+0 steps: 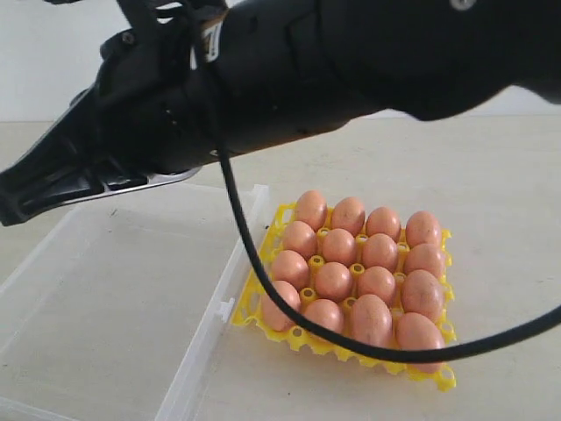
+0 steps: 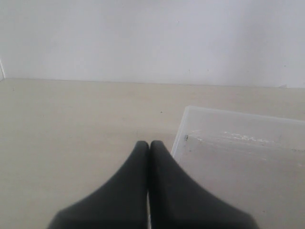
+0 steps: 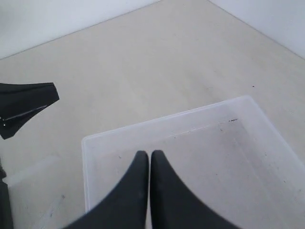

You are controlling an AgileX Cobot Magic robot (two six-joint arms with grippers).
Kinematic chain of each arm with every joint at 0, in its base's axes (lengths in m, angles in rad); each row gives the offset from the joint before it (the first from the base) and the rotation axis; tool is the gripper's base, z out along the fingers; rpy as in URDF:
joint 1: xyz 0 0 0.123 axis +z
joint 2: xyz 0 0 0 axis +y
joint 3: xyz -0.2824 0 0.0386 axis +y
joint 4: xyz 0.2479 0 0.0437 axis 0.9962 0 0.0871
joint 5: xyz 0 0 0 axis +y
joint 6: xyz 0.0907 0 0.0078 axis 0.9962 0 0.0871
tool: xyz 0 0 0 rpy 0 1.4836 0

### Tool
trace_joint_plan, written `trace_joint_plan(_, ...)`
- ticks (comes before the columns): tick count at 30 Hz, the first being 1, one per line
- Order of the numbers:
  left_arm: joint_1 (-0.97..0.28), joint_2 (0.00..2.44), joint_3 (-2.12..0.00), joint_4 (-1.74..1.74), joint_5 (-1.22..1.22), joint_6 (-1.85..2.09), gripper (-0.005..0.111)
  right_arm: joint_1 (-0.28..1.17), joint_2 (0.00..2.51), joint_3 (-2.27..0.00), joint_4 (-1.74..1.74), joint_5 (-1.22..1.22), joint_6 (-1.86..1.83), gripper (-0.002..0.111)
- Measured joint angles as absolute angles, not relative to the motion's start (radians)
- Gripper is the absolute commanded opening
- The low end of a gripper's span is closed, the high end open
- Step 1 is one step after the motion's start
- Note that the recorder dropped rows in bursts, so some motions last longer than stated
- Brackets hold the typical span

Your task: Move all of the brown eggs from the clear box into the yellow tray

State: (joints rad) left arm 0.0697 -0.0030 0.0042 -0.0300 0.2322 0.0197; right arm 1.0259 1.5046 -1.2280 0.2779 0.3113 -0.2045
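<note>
- left pincer [image 2: 149, 143]: jaws pressed together, empty, over the bare surface [image 2: 71, 124] off a corner of the clear box [image 1: 200, 346]
- right pincer [image 3: 148, 153]: jaws pressed together, empty, above the clear box near a corner
- yellow tray [image 1: 447, 377]: just beside the box's right long edge; brown eggs [image 1: 333, 281] fill all sixteen cups, corner to corner

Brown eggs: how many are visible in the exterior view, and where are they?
16 brown eggs, all in the yellow tray, four rows of four, one per cup. None shows in the clear box; the arm may hide its far edge.
</note>
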Motion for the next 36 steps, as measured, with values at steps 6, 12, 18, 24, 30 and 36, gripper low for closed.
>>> trace_joint_plan(6, 0.070, -0.003, 0.004, -0.030, 0.232, 0.020, -0.004, 1.027, 1.516, -1.233, 0.244, 0.307, -0.205, 0.001)
trace_joint_plan(12, 0.070, -0.003, 0.004, -0.030, 0.232, 0.020, -0.004, 1.027, 1.516, -1.233, 0.210, 0.285, -0.206, 0.001)
trace_joint_plan(18, 0.070, -0.003, 0.004, -0.030, 0.232, 0.020, -0.004, 1.027, 1.516, -1.233, 0.206, 0.279, -0.208, 0.001)
trace_joint_plan(24, 0.070, -0.003, 0.004, -0.030, 0.232, 0.020, -0.004, 1.023, 1.516, -1.233, 0.206, 0.275, -0.208, 0.001)
trace_joint_plan(30, 0.070, -0.003, 0.004, -0.030, 0.232, 0.020, -0.004, 1.019, 1.516, -1.233, 0.206, 0.272, -0.208, 0.001)
trace_joint_plan(36, 0.070, -0.003, 0.004, -0.030, 0.232, 0.020, -0.004, 0.978, 1.485, -1.202, 0.191, 0.270, -0.208, 0.001)
